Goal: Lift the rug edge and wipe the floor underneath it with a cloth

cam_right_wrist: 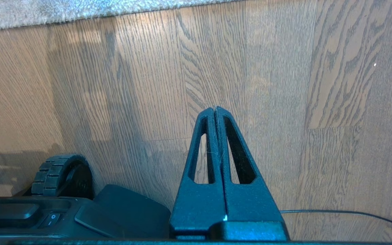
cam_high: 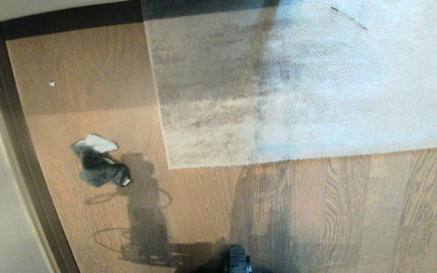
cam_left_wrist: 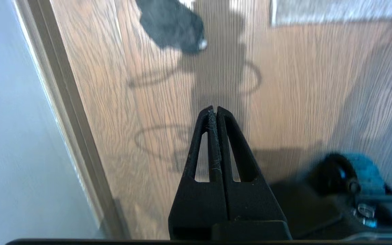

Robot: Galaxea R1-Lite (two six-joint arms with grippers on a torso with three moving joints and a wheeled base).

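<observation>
Nearest, the left gripper (cam_left_wrist: 215, 109) and right gripper (cam_right_wrist: 215, 109) hang over the floor (cam_high: 317, 212) by the robot's base wheel (cam_high: 237, 259), fingers pressed together, holding nothing. Farther out, the cloth (cam_high: 99, 163) lies crumpled near the skirting strip (cam_high: 17, 140), left of the rug edge (cam_high: 279, 159), which lies flat.

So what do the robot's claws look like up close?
Both look alike. The left claw is matte black, made of two flat fingers that taper to a pointed tip, each with a long slot cut through it, like a tall skinny triangle. Pale fuzzy threads cling along its middle seam. The right claw has the same shape. A thin black cable runs along the floor beside it.
</observation>
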